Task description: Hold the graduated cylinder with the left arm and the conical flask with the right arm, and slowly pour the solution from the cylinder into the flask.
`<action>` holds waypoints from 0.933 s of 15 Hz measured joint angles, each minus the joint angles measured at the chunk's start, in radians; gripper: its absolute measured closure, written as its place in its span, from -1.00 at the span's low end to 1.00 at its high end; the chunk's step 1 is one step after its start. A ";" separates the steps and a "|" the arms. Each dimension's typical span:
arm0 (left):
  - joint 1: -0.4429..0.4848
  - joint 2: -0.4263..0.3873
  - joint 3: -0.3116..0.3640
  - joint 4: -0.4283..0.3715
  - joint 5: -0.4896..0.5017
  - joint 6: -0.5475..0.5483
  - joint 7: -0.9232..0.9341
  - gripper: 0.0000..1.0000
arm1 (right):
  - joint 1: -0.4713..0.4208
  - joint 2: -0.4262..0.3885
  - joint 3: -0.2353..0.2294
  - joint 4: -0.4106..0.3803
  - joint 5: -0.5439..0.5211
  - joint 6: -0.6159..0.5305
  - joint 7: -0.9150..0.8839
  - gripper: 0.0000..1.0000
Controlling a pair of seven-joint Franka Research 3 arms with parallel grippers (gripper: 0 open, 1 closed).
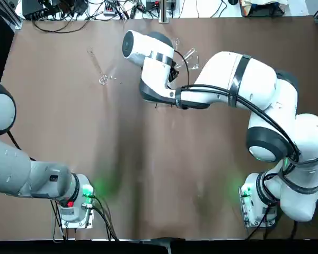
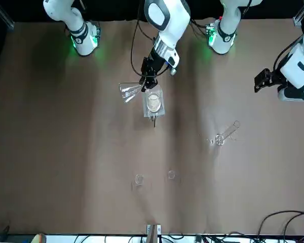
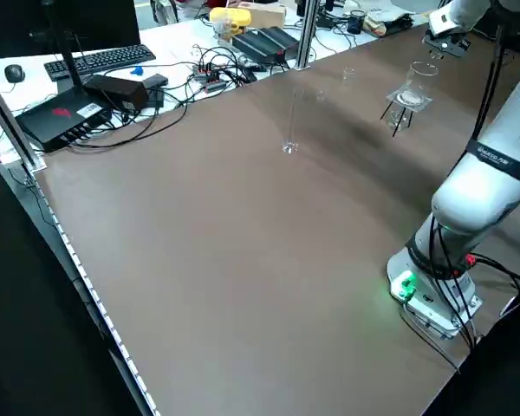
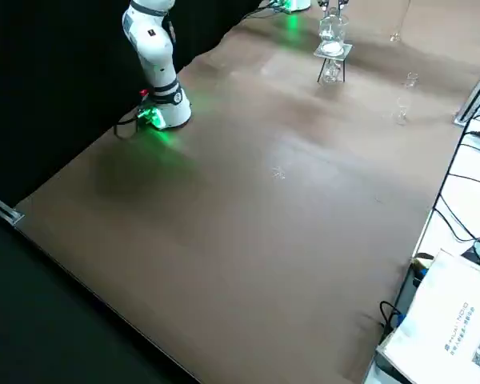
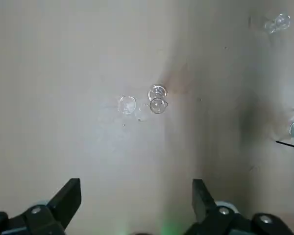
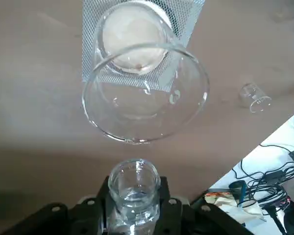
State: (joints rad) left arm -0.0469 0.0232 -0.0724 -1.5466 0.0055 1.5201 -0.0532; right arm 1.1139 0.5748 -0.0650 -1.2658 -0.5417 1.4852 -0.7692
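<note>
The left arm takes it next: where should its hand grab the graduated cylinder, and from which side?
Grip the graduated cylinder mid-tube, above its flared foot, coming in level from the robot's side. It stands upright and slender; a top approach would likely meet only the rim.

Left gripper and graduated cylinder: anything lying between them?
No. In the top view only bare table separates the open left gripper from the graduated cylinder.

Even overhead light on the brown bench, soft arm shadows running across it. Green LED glow pools by both bases. Left wrist view washed pale, jaws near the lens blurred. Glass barely shows; cylinder prob. that faint streak.
</note>
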 joint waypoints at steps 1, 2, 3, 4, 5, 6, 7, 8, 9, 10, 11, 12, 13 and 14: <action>0.000 0.000 0.000 0.000 0.000 0.001 0.000 -1.00 | 0.002 0.002 0.000 0.000 -0.002 -0.002 0.000 0.22; 0.001 0.001 0.000 0.000 0.000 0.001 0.000 -1.00 | 0.004 0.004 0.000 0.000 -0.004 -0.003 0.000 0.22; 0.001 0.001 0.000 0.000 0.000 0.001 0.000 -1.00 | 0.005 0.005 0.000 0.000 -0.008 -0.003 0.000 0.22; 0.001 0.001 0.000 0.000 0.000 0.001 0.000 -1.00 | 0.006 0.007 0.000 0.000 -0.011 -0.003 0.000 0.22; 0.001 0.001 0.000 0.000 0.000 0.001 0.000 -1.00 | 0.008 0.008 0.000 0.000 -0.012 -0.003 0.000 0.22; 0.001 0.001 0.000 0.000 0.000 0.001 0.000 -1.00 | 0.010 0.008 0.000 0.000 -0.013 -0.003 0.000 0.22; 0.001 0.001 0.000 0.000 0.000 0.001 0.000 -1.00 | 0.011 0.008 0.000 0.000 -0.014 -0.004 0.000 0.22; 0.001 0.001 0.000 0.000 0.000 0.001 0.000 -1.00 | 0.012 0.009 0.000 0.000 -0.015 -0.004 -0.001 0.22; 0.001 0.001 0.000 0.000 0.000 0.001 0.000 -1.00 | 0.012 0.009 0.000 0.000 -0.016 -0.004 -0.002 0.22; 0.001 0.001 0.000 0.000 0.000 0.001 0.000 -1.00 | 0.012 0.009 0.000 0.000 -0.020 -0.004 -0.002 0.22; 0.001 0.001 0.000 0.000 0.000 0.001 0.000 -1.00 | 0.013 0.009 0.000 0.000 -0.024 -0.004 -0.003 0.22; 0.002 0.001 0.000 0.000 0.000 0.001 0.000 -1.00 | 0.013 0.009 0.000 0.000 -0.026 -0.004 -0.006 0.22; 0.004 0.001 0.000 0.000 0.000 0.001 0.000 -1.00 | 0.014 0.010 0.000 0.000 -0.028 -0.004 -0.010 0.22; 0.006 0.002 0.000 0.000 0.000 0.001 0.000 -1.00 | 0.017 0.011 0.000 0.000 -0.032 -0.004 -0.013 0.22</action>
State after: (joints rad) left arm -0.0409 0.0251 -0.0719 -1.5466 0.0055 1.5216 -0.0532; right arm 1.1306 0.5856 -0.0648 -1.2655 -0.5738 1.4812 -0.7819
